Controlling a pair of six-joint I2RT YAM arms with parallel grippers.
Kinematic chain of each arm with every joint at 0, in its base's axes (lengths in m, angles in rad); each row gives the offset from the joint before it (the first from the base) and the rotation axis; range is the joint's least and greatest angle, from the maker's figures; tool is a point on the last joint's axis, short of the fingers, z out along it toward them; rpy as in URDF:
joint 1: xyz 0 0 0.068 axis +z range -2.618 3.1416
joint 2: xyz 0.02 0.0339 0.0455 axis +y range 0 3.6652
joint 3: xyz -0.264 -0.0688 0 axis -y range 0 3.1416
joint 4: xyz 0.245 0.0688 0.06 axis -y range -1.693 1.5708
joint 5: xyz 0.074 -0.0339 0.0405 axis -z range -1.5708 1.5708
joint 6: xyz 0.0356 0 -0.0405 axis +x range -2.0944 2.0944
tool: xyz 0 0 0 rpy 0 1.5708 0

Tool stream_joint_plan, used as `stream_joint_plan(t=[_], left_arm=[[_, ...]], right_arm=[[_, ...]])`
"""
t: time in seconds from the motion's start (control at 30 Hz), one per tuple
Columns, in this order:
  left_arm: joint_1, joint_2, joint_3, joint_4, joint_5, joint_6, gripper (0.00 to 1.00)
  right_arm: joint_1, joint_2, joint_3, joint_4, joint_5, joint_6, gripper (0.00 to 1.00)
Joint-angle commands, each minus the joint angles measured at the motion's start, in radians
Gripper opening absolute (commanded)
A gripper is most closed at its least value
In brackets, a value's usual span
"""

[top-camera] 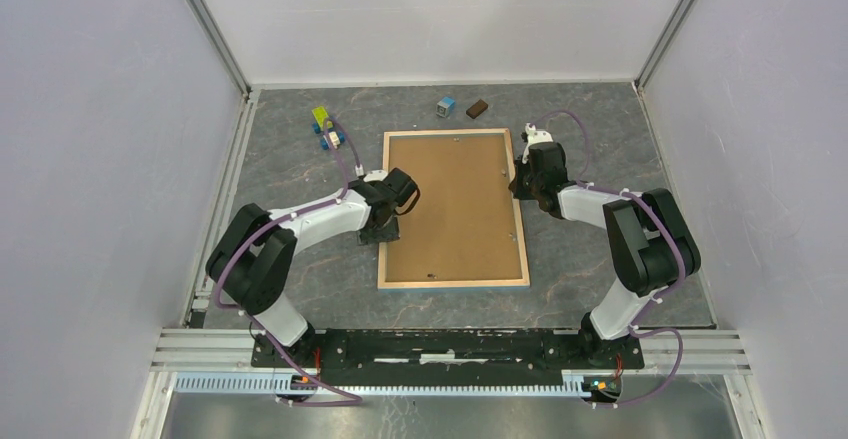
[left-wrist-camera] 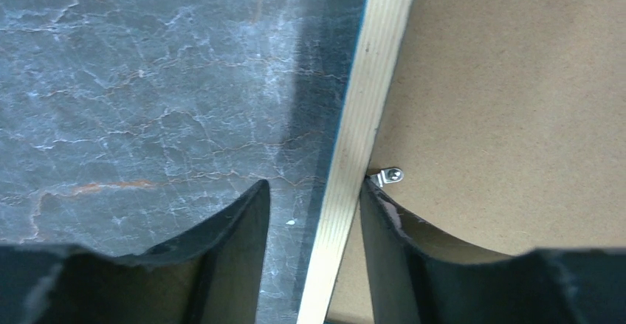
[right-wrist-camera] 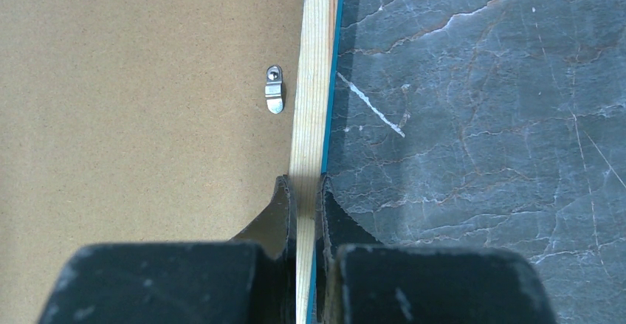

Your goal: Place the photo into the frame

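Grey marbled worktop (top-camera: 620, 139) is holding the frame (top-camera: 455, 281) back-up at its centre, backing board (top-camera: 455, 209) inside, seemingly thin, stiff and light, best gripped by its rails: right gripper (right-wrist-camera: 308, 191) is clamping the right rail, left gripper (left-wrist-camera: 314, 187) is straddling the left, jaws apart; photo unseen.

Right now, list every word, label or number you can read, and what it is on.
No text can be read.
The frame and backing board: no print shows.
The blue block and green toy: too small to tell.
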Motion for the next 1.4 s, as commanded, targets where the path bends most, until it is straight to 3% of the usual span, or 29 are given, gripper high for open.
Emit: stream_joint_plan(t=[0.0,0.13,0.27,0.33,0.47,0.67,0.93,1.13,1.37], left_arm=[[0.005,0.043,-0.007,0.095,-0.035,-0.004,0.50],[0.013,0.027,-0.022,0.119,-0.049,-0.014,0.42],[0.017,-0.010,-0.058,0.147,-0.019,-0.022,0.40],[0.016,-0.037,-0.074,0.147,0.016,-0.008,0.47],[0.017,-0.164,-0.106,0.119,0.047,0.023,0.76],[0.018,-0.281,-0.037,0.107,0.017,0.044,0.94],[0.030,-0.037,0.141,0.209,-0.069,0.084,0.94],[0.027,-0.113,-0.019,0.162,-0.002,0.094,0.99],[0.027,-0.234,-0.171,0.123,0.061,0.078,0.87]], right_arm=[[0.016,0.077,-0.013,-0.092,-0.092,-0.018,0.00],[0.017,0.076,-0.013,-0.094,-0.090,-0.017,0.00],[0.017,0.076,-0.013,-0.092,-0.093,-0.019,0.00],[0.016,0.076,-0.013,-0.094,-0.090,-0.021,0.00],[0.017,0.073,-0.012,-0.096,-0.091,-0.024,0.00],[0.016,0.076,0.007,-0.117,-0.068,-0.044,0.00],[0.017,0.064,0.024,-0.145,-0.093,-0.069,0.00],[0.016,0.059,0.018,-0.146,-0.087,-0.078,0.00],[0.017,0.069,0.013,-0.134,-0.113,-0.071,0.00]])
